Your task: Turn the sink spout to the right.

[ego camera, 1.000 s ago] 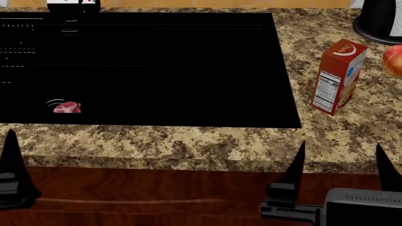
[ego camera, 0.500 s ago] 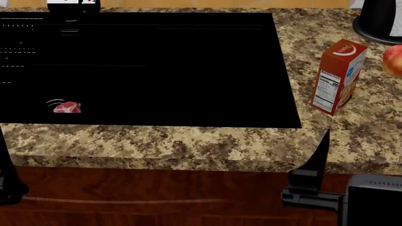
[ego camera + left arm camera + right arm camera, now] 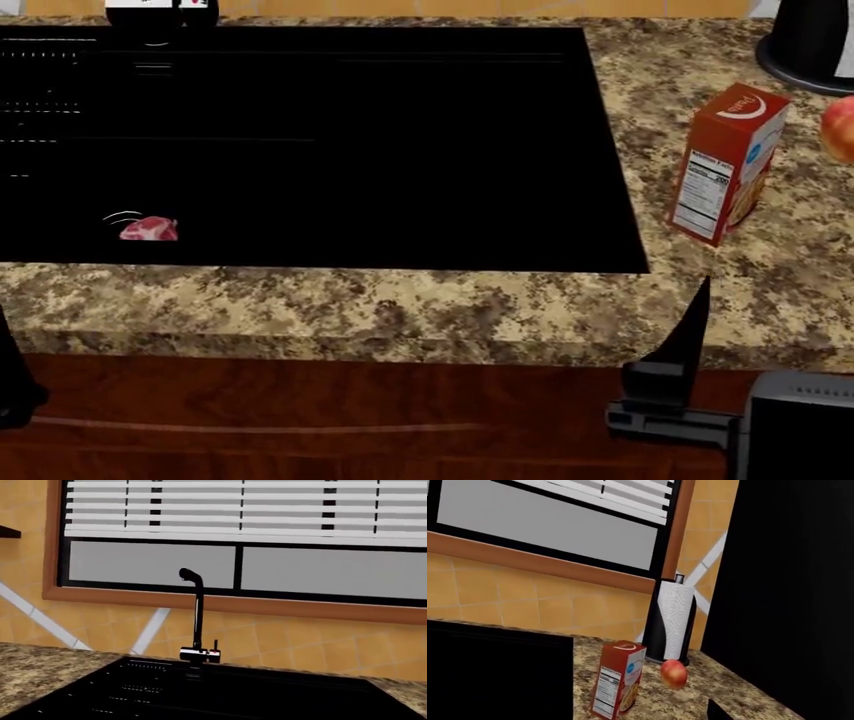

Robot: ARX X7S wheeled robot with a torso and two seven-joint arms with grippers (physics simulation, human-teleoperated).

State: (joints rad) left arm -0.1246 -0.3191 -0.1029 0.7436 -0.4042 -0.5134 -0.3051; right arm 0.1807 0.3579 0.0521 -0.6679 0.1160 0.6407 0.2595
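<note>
The sink spout (image 3: 197, 611) is a tall thin black pipe rising from its glossy base (image 3: 199, 654) at the sink's back rim, below the window, with its tip curving to one side. In the head view only the base (image 3: 160, 8) shows, at the top left edge. The sink (image 3: 334, 150) is a large black basin. My right gripper (image 3: 781, 345) hangs in front of the counter edge at the lower right, far from the spout. One black finger (image 3: 687, 330) shows, and the other is past the frame edge. My left gripper (image 3: 11, 385) is a dark sliver at the lower left edge.
A piece of raw meat (image 3: 147, 229) lies in the sink's front left. On the granite counter (image 3: 400, 310) to the right stand an orange box (image 3: 727, 165), a red apple (image 3: 842, 128) and a paper towel holder (image 3: 674, 625). A short lever (image 3: 215, 645) sticks up from the base.
My right gripper has moved right, so its outer finger has left the frame. My left gripper has slid left, nearly out of view. The head view has shifted slightly.
</note>
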